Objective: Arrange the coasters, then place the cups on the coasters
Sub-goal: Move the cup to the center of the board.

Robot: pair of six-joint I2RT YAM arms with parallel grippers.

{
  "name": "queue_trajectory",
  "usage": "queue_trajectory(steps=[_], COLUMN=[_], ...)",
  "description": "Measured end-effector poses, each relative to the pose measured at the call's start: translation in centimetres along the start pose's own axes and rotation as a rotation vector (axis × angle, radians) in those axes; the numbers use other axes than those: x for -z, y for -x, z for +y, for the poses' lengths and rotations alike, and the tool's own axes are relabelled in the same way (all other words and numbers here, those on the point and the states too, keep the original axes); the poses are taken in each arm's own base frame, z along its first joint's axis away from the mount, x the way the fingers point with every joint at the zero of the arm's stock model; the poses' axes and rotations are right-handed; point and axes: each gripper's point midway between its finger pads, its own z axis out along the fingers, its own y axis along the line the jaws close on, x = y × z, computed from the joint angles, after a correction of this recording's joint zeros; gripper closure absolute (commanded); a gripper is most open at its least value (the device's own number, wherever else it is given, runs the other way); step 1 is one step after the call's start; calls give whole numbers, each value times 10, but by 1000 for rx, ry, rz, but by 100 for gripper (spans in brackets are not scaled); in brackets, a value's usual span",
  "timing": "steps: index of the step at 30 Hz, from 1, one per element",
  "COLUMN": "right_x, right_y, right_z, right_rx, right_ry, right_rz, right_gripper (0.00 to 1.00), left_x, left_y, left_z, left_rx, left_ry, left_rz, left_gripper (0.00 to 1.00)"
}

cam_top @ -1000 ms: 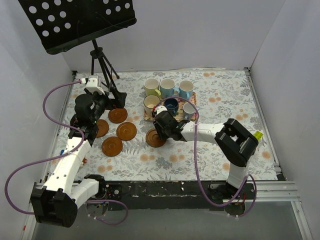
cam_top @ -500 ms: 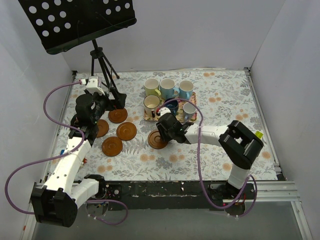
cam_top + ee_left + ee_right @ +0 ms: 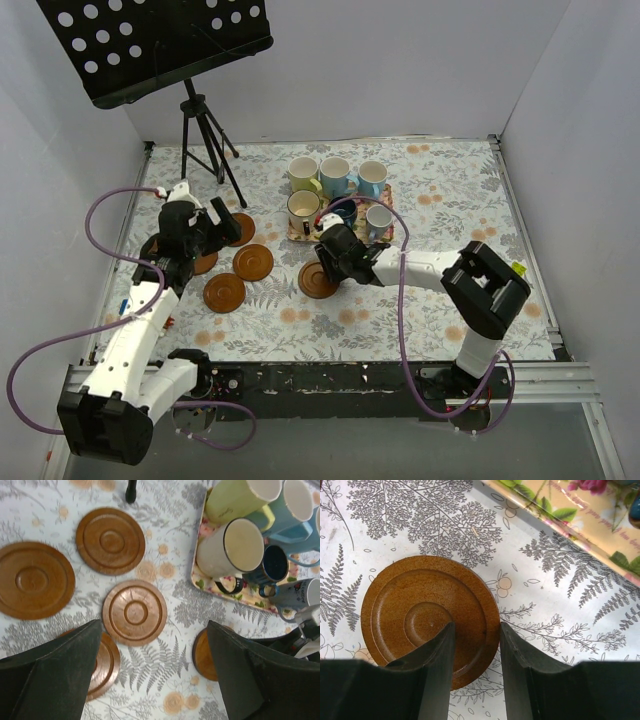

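Six coasters show as brown ringed discs. Three of them (image 3: 253,262) (image 3: 224,293) (image 3: 243,230) lie at centre left and two more peek from under my left arm. My left gripper (image 3: 222,228) hovers open above them; its wrist view looks down on one coaster (image 3: 135,612) between the wide fingers. My right gripper (image 3: 335,262) is shut on the sixth coaster (image 3: 415,605) lying flat, one finger in its centre dip, the other at its rim. Several cups stand on the floral tray (image 3: 385,205): yellow-green (image 3: 303,173), two light blue (image 3: 334,176) (image 3: 371,178), cream (image 3: 303,207), dark blue (image 3: 343,212), small grey-blue (image 3: 378,220).
A black music stand (image 3: 150,40) on a tripod (image 3: 205,130) stands at the back left, one leg ending near the coasters. White walls close in the floral tablecloth (image 3: 450,190) on three sides. Purple cables loop beside both arms.
My left gripper has drawn back from the tripod toward the near side, over the coasters. The right gripper and its coaster have slid slightly to the right.
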Motion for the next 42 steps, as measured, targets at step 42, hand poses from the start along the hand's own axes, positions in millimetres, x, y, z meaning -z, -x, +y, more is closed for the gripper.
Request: queue_trajectory(steps=[42], right_x=[69], right_y=[67], right_z=[10], right_rx=[-7], right_ry=[202], right_rz=[-233], right_gripper=[30], left_x=[-36], left_y=[-154], left_z=[61], left_rx=[39], left_ry=[487], left_rz=[352], left_gripper=[24])
